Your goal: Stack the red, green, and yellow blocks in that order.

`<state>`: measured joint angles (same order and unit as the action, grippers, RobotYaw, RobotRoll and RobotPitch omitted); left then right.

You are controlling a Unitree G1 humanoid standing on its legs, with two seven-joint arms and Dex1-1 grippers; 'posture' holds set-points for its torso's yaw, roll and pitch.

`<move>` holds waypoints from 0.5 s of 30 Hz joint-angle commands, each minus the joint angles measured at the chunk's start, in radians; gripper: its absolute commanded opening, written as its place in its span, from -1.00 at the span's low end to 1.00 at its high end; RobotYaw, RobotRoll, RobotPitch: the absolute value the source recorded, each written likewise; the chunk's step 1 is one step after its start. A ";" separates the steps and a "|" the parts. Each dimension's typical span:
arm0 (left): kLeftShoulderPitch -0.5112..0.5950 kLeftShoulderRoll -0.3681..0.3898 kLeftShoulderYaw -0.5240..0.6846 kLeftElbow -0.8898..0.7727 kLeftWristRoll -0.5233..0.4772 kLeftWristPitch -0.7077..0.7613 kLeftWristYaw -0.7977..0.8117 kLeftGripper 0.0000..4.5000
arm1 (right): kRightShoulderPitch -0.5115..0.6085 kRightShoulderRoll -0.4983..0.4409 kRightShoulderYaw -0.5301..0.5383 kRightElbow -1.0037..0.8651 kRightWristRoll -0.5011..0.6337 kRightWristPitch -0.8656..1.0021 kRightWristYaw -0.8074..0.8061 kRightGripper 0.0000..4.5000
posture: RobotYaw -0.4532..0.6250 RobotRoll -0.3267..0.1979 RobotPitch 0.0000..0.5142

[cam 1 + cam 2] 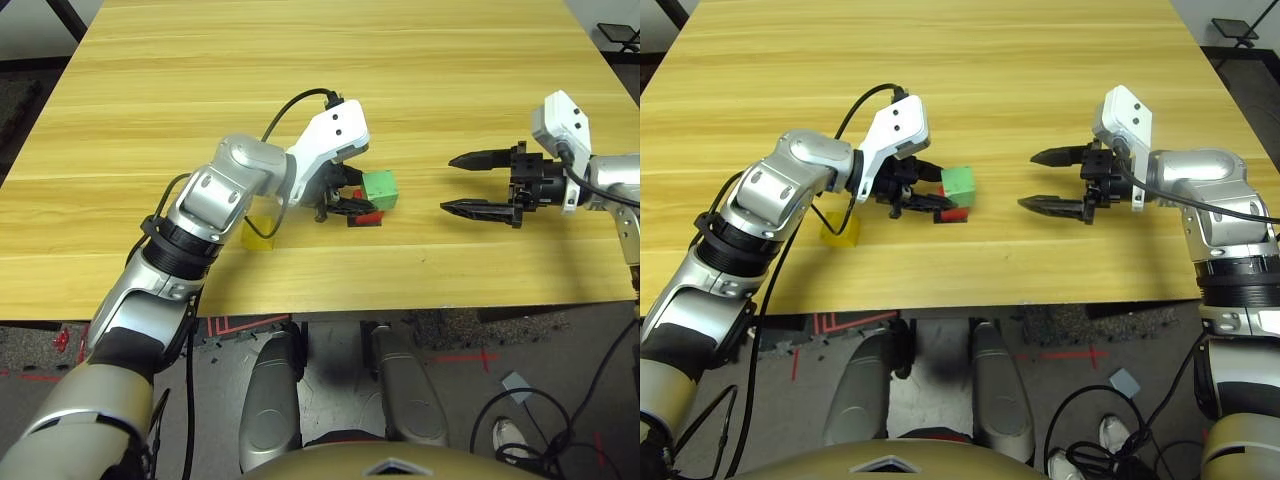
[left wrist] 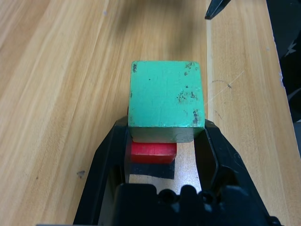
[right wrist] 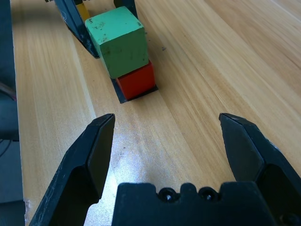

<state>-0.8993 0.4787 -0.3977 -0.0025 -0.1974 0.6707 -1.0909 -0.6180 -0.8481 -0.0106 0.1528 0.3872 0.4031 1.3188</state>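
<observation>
Hiding most of the red block (image 3: 137,80), the green block (image 1: 380,189) sits on top of it mid-worktop (image 1: 420,90), flanked by the left end effector (image 1: 352,196), whose fingers grip it. The yellow block (image 1: 259,231) lies partly behind the left forearm. The right end effector (image 1: 462,183) hangs spread wide, empty, well apart.

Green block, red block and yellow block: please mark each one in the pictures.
green block (image 3: 120,40), right wrist view, on its front face
red block (image 3: 136,81), right wrist view, on its front face
yellow block (image 1: 840,228), right eye view, on its top
</observation>
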 commanded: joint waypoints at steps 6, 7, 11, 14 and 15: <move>0.013 0.008 -0.006 0.013 0.017 -0.013 -0.004 -0.10 | -0.006 -0.005 -0.013 -0.037 0.024 0.024 -0.005 1.00 | -0.22 0.27 0.00; 0.014 0.007 -0.005 0.016 0.019 -0.017 -0.003 -0.10 | -0.006 -0.006 -0.012 -0.039 0.026 0.027 -0.007 1.00 | -0.22 0.27 0.00; 0.017 0.007 -0.008 0.021 0.021 -0.017 -0.001 -0.10 | -0.012 -0.005 -0.011 -0.038 0.028 0.030 -0.010 1.00 | -0.22 0.27 0.00; 0.019 0.007 -0.006 0.026 0.026 -0.032 0.001 0.36 | -0.019 0.000 -0.011 -0.039 0.032 0.035 -0.014 1.00 | -0.20 0.26 -0.01; 0.019 0.011 0.000 0.019 0.022 -0.032 -0.003 0.52 | -0.021 0.001 -0.011 -0.039 0.032 0.037 -0.015 1.00 | -0.20 0.26 -0.01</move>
<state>-0.8967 0.4814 -0.3968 0.0233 -0.1812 0.6516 -1.0876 -0.6352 -0.8469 -0.0105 0.1323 0.4063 0.4314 1.3055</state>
